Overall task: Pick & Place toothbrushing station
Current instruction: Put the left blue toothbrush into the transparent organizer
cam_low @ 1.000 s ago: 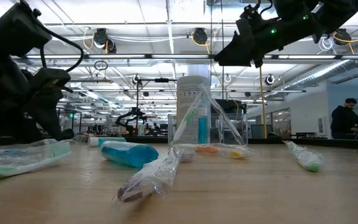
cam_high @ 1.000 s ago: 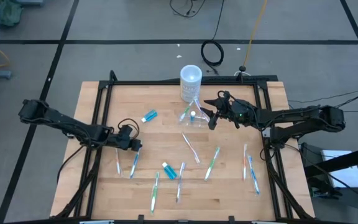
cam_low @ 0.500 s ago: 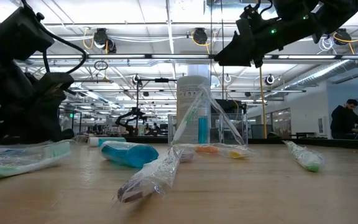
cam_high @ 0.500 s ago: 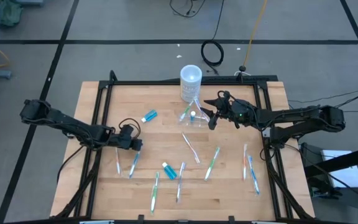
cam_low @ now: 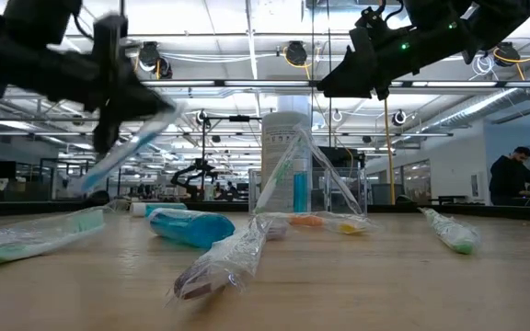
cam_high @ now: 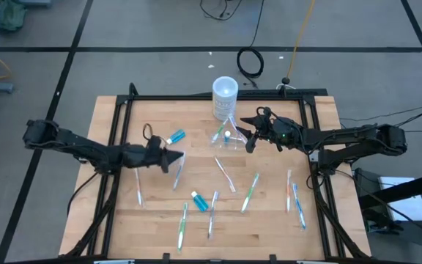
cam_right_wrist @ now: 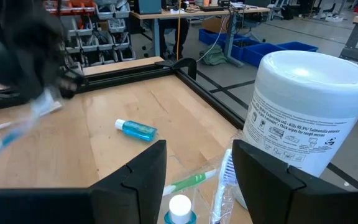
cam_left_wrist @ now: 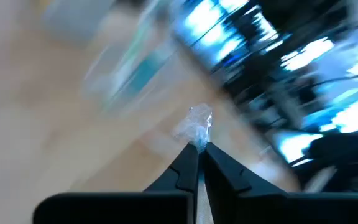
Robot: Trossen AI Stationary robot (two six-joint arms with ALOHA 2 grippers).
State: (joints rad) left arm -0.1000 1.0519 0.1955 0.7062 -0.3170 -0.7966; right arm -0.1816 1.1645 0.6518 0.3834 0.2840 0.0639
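Now the left gripper (cam_high: pixel 168 158), clamped on a wrapped blue toothbrush (cam_high: pixel 176 173), should carry it steadily to the clear container (cam_high: pixel 227 137), beside the open right gripper (cam_high: pixel 249 139).

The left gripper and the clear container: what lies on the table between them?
In the high view, nothing lies between the left gripper and the clear container; only bare wood.

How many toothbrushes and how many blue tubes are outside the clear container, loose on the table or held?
Loose toothbrushes on the table: 7
Held toothbrush, in the left gripper: 1
Loose blue tubes: 2
Total: 10
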